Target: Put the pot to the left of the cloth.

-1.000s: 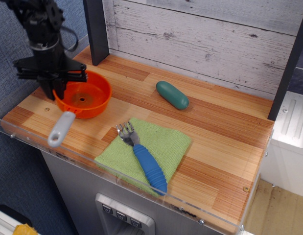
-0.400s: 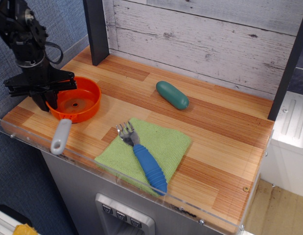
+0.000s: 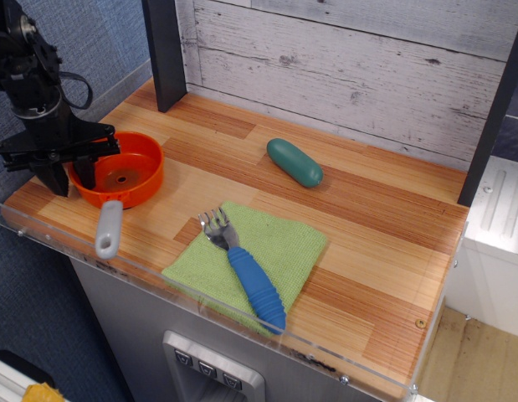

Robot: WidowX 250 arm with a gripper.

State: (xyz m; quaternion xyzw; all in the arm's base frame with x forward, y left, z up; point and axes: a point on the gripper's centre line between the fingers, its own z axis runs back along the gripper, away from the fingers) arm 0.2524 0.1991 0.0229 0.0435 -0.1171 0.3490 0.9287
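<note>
The orange pot (image 3: 125, 172) stands on the wooden counter at the far left, its grey handle (image 3: 109, 229) pointing toward the front edge. My gripper (image 3: 70, 179) comes down over the pot's left rim, one finger (image 3: 51, 177) outside and the other inside the bowl, shut on the rim. The light-green cloth (image 3: 279, 247) lies flat near the front edge, to the right of the pot and a clear gap from it.
A fork with a blue handle (image 3: 255, 287) lies on the cloth. A teal capsule-shaped object (image 3: 294, 162) lies behind the cloth. A dark post (image 3: 165, 50) stands at the back left. A clear plastic lip (image 3: 200, 297) runs along the front edge.
My gripper has moved left and slightly forward with the pot in it, widening the gap to the cloth. The cloth, fork and teal object have not moved.
</note>
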